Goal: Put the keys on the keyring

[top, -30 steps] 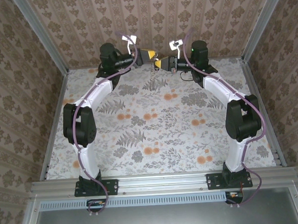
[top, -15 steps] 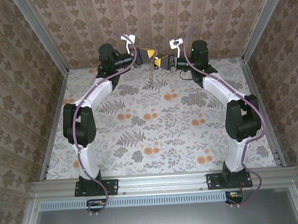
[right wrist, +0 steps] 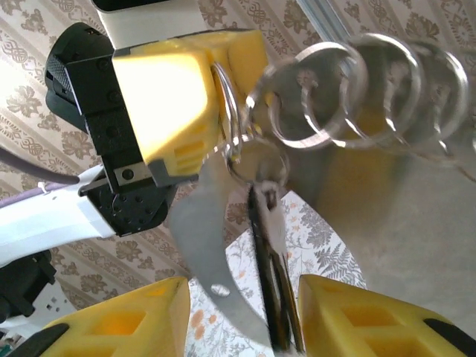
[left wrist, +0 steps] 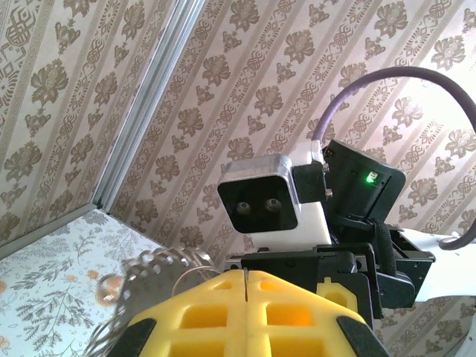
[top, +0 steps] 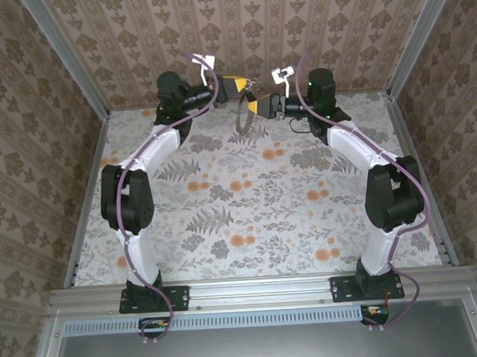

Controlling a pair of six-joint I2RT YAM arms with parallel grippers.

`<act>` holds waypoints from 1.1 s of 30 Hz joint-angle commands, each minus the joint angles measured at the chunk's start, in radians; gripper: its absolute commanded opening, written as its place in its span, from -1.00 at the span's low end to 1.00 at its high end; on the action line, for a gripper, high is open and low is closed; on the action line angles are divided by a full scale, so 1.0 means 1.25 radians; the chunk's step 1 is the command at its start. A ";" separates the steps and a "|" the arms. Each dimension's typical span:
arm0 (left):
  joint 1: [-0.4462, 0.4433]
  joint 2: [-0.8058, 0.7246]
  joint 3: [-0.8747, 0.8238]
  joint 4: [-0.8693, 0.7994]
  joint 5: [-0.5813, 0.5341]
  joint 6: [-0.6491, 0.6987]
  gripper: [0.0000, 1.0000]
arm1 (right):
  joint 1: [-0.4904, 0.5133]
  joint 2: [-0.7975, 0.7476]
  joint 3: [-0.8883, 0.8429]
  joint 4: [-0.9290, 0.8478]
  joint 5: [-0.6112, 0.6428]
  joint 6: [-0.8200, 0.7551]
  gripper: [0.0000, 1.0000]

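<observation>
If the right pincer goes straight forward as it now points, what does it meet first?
Probably the hanging keys, just between its open fingers; behind them, the left pincer holding the keyring. Depth is unclear.

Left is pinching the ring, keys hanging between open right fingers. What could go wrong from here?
1. The left gripper pinches the keyring by a thin edge; it may slip free.
2. The keys hang between the fingers of the open right gripper; pulling away could snag them.
3. The ring chain looks blurred, likely swinging.

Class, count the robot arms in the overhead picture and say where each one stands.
2. The left arm rises from the near left edge, the right arm from the near right; both lean toward the far end.
</observation>
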 commanded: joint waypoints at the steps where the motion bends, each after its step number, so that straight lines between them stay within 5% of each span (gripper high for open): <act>1: 0.009 -0.014 0.030 0.061 0.024 -0.018 -1.00 | -0.036 -0.061 -0.035 0.002 0.003 -0.011 -0.11; 21: 0.015 0.020 0.049 0.178 0.048 -0.102 -1.00 | -0.035 -0.025 0.032 0.277 0.127 0.284 -0.14; 33: 0.015 0.020 0.047 0.181 0.050 -0.106 -1.00 | 0.001 0.028 0.096 0.288 0.129 0.317 -0.29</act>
